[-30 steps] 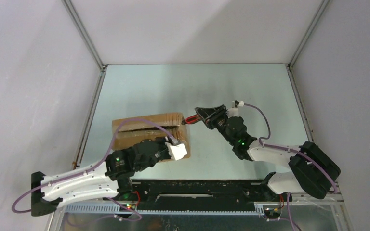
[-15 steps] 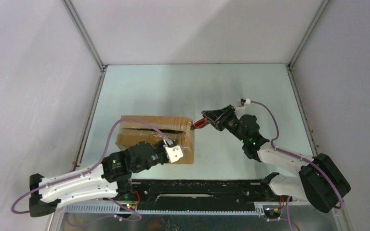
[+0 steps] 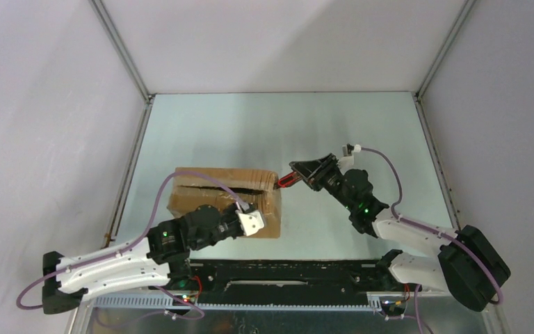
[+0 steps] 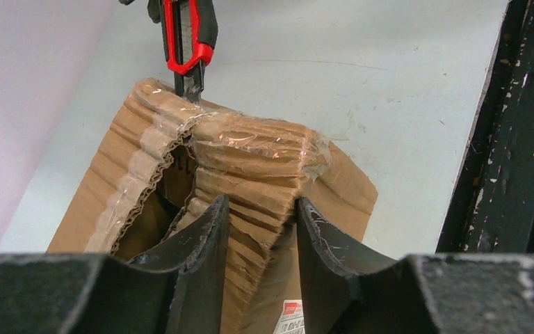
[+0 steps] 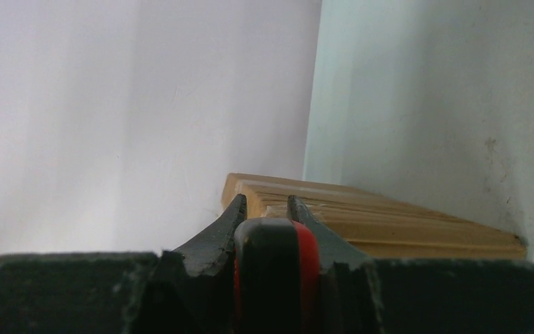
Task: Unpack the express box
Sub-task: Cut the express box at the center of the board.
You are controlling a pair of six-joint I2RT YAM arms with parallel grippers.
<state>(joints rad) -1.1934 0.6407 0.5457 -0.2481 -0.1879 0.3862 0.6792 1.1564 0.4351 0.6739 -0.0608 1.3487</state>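
The express box (image 3: 208, 182), a brown taped carton, lies left of the table's middle, and its top seam gapes. My left gripper (image 3: 256, 217) is at the box's near right corner. In the left wrist view the left gripper (image 4: 261, 209) is shut on a crumpled cardboard edge of the express box (image 4: 250, 153). My right gripper (image 3: 306, 174) is shut on a red and black utility knife (image 3: 285, 181). The knife (image 4: 189, 35) has its blade tip at the right taped end of the seam. In the right wrist view the right gripper (image 5: 267, 209) clamps the knife (image 5: 278, 271), with the box (image 5: 389, 223) just beyond.
A black rail (image 3: 285, 268) runs along the table's near edge, close beside the box in the left wrist view (image 4: 500, 139). Grey enclosure walls surround the pale table (image 3: 285, 125). A small white label (image 4: 288, 316) shows on the box's near side.
The box has shifted and turned a little to the right with my left gripper on it. The right arm and knife also moved right, the tip staying at the box's end.
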